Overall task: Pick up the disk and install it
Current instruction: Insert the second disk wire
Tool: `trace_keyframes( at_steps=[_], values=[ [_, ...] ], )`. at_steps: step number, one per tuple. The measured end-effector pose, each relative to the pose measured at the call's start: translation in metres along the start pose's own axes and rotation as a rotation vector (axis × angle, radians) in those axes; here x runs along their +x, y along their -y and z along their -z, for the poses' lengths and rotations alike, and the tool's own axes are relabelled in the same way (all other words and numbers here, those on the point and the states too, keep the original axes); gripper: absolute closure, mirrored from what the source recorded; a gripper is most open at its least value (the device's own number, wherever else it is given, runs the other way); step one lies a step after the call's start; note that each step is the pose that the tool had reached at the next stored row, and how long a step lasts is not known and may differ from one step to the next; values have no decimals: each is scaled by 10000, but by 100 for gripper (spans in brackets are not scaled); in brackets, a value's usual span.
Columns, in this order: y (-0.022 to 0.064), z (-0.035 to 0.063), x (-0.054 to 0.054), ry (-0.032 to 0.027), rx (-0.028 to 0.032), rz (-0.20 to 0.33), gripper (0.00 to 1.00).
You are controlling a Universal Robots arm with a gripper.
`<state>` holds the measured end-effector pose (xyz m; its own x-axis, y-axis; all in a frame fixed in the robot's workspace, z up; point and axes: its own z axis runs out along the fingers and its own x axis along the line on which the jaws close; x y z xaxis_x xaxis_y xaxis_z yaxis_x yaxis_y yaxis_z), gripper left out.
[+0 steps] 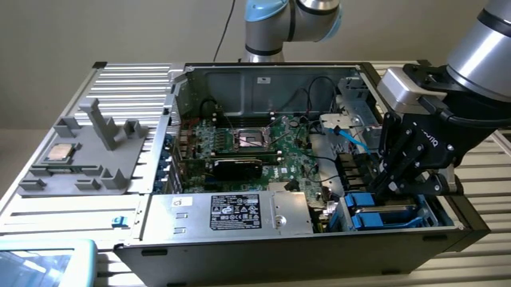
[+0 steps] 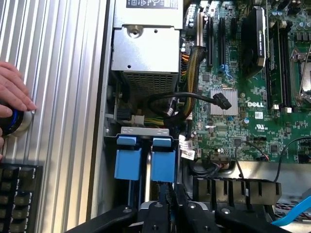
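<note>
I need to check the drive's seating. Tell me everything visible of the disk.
The disk stands on edge in the drive bay at the case's front corner, near the exterior view's right. Its blue plastic carrier rails and a grey metal top bracket show; its label is hidden. The gripper is shut above its edge, fingers reaching down to the rails; contact is unclear.

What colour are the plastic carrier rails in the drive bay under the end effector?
Blue. The carrier rails show best in the wrist view, just ahead of the end effector.
</note>
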<state>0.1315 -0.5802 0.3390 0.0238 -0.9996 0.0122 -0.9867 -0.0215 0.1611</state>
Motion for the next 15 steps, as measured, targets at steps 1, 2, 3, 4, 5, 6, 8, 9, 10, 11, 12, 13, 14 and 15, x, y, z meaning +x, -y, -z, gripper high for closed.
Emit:
trace_keyframes(
  at_steps=[1,2,3,4,5,6,8,9,10,11,12,13,14,15],
  values=[
    [4,1,0,-2,-7,1,84],
    [9,2,0,-1,-8,0,84],
    [14,3,0,-1,-9,0,84],
    [20,4,0,-2,-10,0,84],
    [22,4,0,-1,-10,1,84],
    [23,3,0,0,-11,0,84],
    [23,2,1,1,-12,-1,84],
    [23,3,2,-1,-13,0,84],
    [24,3,5,-3,-14,0,84],
    [24,3,5,-2,-14,0,84],
    [24,2,5,-1,-14,1,84],
    [24,1,4,1,-14,0,84],
    [24,0,4,-1,-14,0,84],
    [24,0,4,-1,-14,0,84]
  ],
)
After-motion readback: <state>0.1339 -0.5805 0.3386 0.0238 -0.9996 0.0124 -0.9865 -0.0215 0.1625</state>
